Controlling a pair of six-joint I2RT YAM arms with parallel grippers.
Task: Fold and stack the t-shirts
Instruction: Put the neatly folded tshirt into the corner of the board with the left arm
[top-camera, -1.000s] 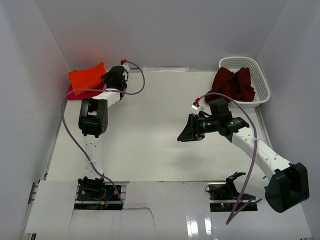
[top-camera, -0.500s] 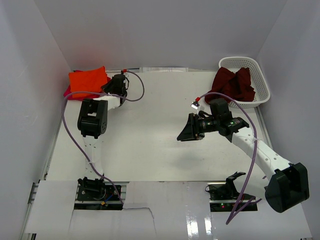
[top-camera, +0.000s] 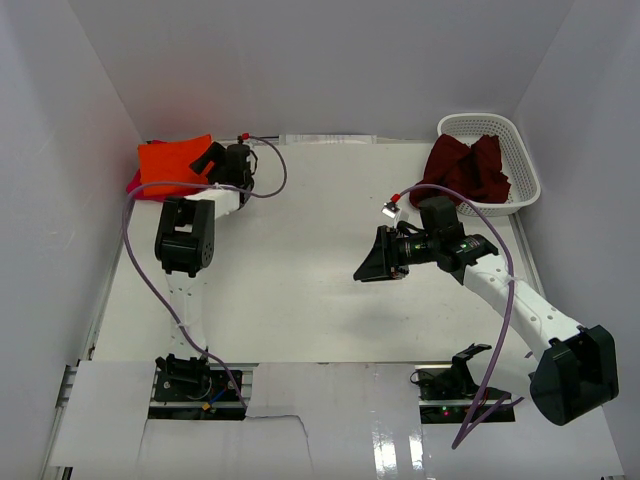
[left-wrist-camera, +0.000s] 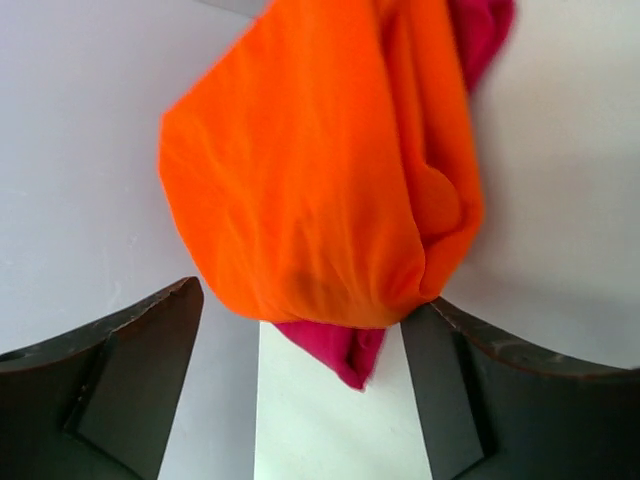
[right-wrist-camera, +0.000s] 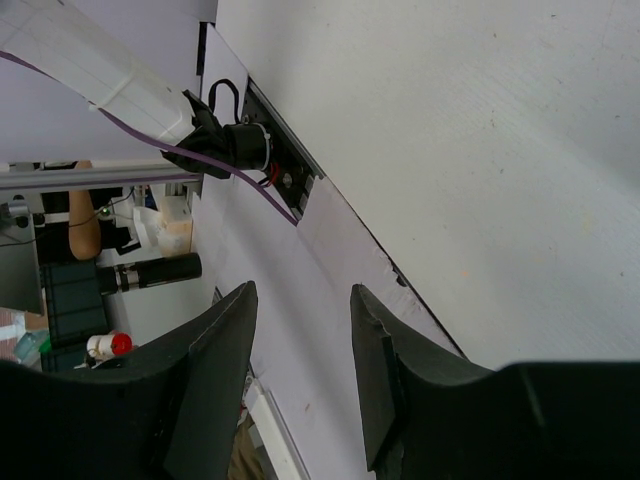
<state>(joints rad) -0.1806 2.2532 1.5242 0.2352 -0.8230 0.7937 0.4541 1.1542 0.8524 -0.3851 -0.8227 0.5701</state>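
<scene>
A bright orange t-shirt (top-camera: 172, 160) lies folded on top of a magenta-pink t-shirt (top-camera: 134, 185) at the table's far left corner. My left gripper (top-camera: 213, 158) is at the stack's right edge, open. In the left wrist view the orange t-shirt (left-wrist-camera: 320, 170) bulges just ahead of the left gripper (left-wrist-camera: 305, 300), with the magenta t-shirt (left-wrist-camera: 345, 352) poking out underneath; neither finger pinches cloth. A dark maroon t-shirt (top-camera: 465, 168) lies crumpled in the white basket (top-camera: 500, 121). My right gripper (top-camera: 370, 262) hovers over mid-table, open and empty, as the right wrist view (right-wrist-camera: 300, 300) confirms.
The basket stands at the far right corner against the white wall. White walls close in the table on the left, back and right. Purple cables loop off both arms. The left arm base (right-wrist-camera: 235, 145) shows in the right wrist view.
My left gripper has opened and let go of the orange t-shirt, which still bulges up over the magenta one. The right arm has not moved.
</scene>
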